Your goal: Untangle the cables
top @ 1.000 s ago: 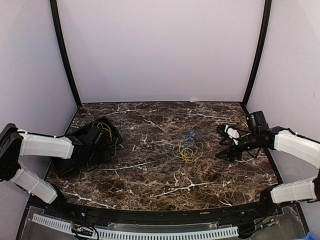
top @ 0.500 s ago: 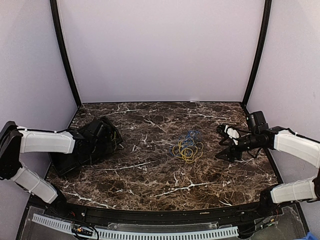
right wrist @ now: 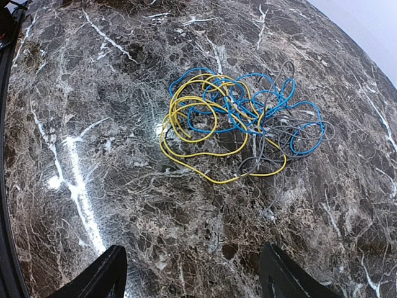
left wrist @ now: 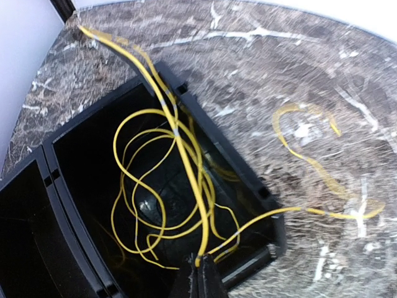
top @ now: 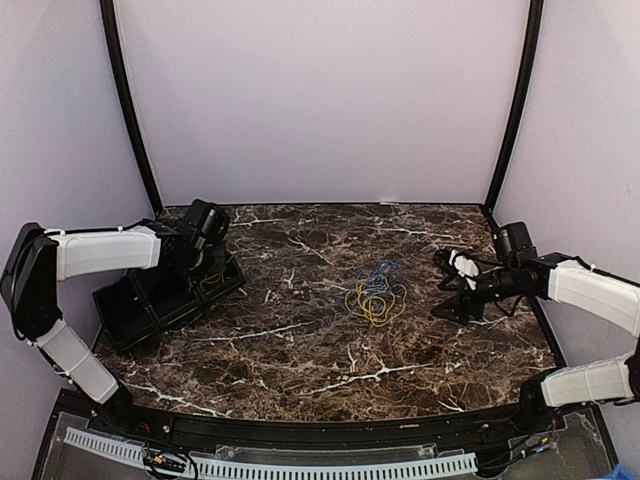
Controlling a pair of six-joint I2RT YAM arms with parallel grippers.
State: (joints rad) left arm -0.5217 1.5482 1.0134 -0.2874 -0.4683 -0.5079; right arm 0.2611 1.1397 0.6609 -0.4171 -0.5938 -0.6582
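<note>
Left gripper (left wrist: 200, 276) pinches your yellow cable (left wrist: 177, 133) tight.
Its loops lie in the bin (left wrist: 248, 180) below; your right gripper (right wrist: 193, 273) gapes, tangle (right wrist: 239, 118) ahead.

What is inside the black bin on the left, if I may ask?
Loose loops of yellow cable lie in one compartment of the black bin, one end trailing over the rim onto the table. The neighbouring compartment is too dark to judge.

Marble table (top: 300, 345), cable tangle (top: 376, 293), black bin (top: 125, 310)
</note>
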